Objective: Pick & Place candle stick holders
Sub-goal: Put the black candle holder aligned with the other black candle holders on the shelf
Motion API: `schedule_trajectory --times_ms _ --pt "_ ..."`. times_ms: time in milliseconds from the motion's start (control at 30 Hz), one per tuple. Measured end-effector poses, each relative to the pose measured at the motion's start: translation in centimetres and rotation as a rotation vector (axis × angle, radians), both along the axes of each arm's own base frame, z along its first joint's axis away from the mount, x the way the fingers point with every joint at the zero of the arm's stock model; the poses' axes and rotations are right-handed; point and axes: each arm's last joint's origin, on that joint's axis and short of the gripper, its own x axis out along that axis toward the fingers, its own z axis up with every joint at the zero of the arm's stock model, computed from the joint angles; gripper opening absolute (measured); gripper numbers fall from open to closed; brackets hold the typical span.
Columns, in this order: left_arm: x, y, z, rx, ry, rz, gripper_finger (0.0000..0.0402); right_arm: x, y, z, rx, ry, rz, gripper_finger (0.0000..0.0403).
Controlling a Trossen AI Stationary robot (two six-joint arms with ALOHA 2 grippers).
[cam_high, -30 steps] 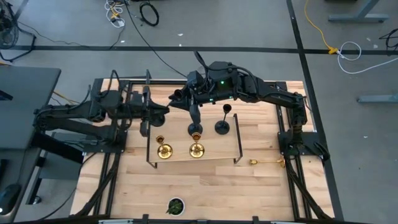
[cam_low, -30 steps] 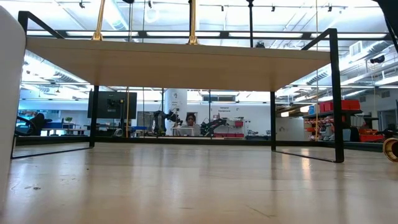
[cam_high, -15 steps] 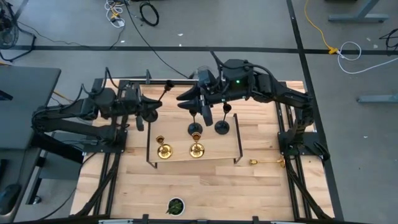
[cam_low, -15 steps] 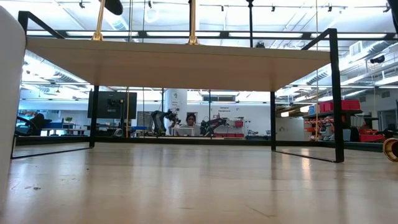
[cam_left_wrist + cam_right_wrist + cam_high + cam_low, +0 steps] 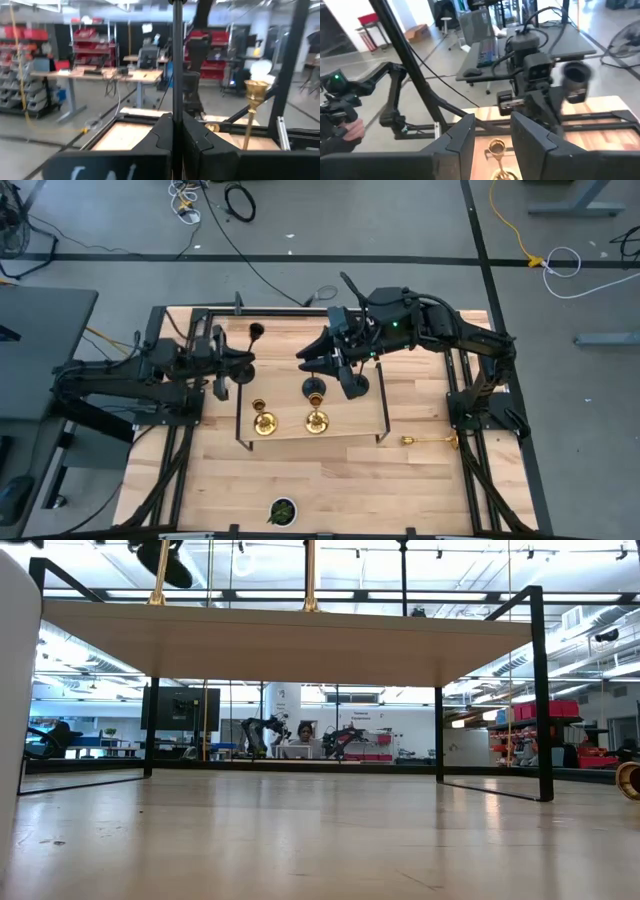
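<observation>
My left gripper [image 5: 238, 365] is shut on a matte black candle stick holder [image 5: 254, 332], held above the far left corner of the wooden shelf [image 5: 350, 428]. Its dark base [image 5: 165, 562] shows above the shelf top in the low view. Two gold holders [image 5: 263, 421] [image 5: 316, 420] and two black ones [image 5: 314, 387] [image 5: 358, 386] stand on their bases on the shelf. A third gold holder [image 5: 432, 441] lies on its side on the table at the right. My right gripper [image 5: 335, 365] [image 5: 492, 145] is open and empty above the black ones. My left gripper pinches the black holder's thin stem [image 5: 176, 75] between its two fingers [image 5: 165, 135], which lie across the stem. The holder is lifted clear of the shelf. Its cup [image 5: 254, 332] leans toward the table's far edge.
The shelf is a wooden board on a black metal frame [image 5: 540, 690] in the middle of the table. A small dark round thing with green inside [image 5: 282, 510] sits near the table's near edge. Bare wood lies in front of the shelf.
My left gripper has drawn back toward the table's left with the black holder. The holder's base has come into the top left of the low view and sunk a little. My right gripper has gone toward the table's right and a little nearer.
</observation>
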Motion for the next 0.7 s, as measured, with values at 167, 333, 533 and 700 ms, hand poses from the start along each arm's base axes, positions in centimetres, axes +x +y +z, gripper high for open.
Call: schedule_trajectory --times_ms 167,333,533,700 --pt "-0.8 -0.1 -3.5 0.021 -0.122 -0.043 0.0012 -0.3 0.4 0.1 -0.031 -0.002 -0.023 0.0123" --pt "-1.0 -0.2 -7.5 0.056 -0.237 -0.049 0.0012 -0.3 0.4 0.1 -0.042 -0.004 -0.028 0.0123" --pt "-1.8 -0.2 -10.2 0.058 -0.340 -0.053 0.0011 -0.2 0.4 0.3 -0.054 -0.026 -0.026 0.0123" --pt "-1.6 -0.3 -10.1 0.050 -0.346 -0.088 0.0011 -0.2 0.4 0.5 -0.075 -0.056 -0.022 0.0123"
